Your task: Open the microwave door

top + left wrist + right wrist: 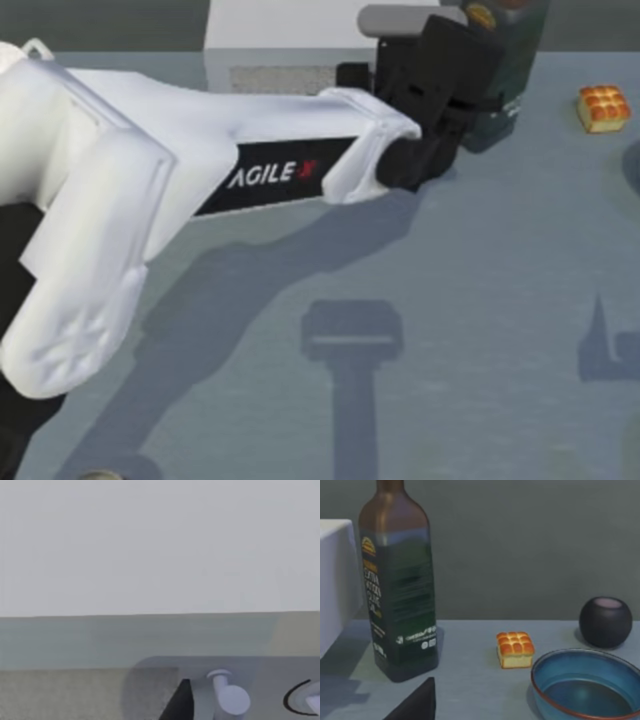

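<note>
In the top view the left arm (200, 180) covers most of the microwave (285, 45); only a strip of its top and speckled front shows, and the door handle cannot be told. The left gripper (440, 110) hides the lower part of the dark bottle (505, 60), and its jaws cannot be judged. The blue bowl (585, 687) is cut off by the right wrist view's edge. Only a dark finger of the right gripper is visible, at the bottom left of that view.
</note>
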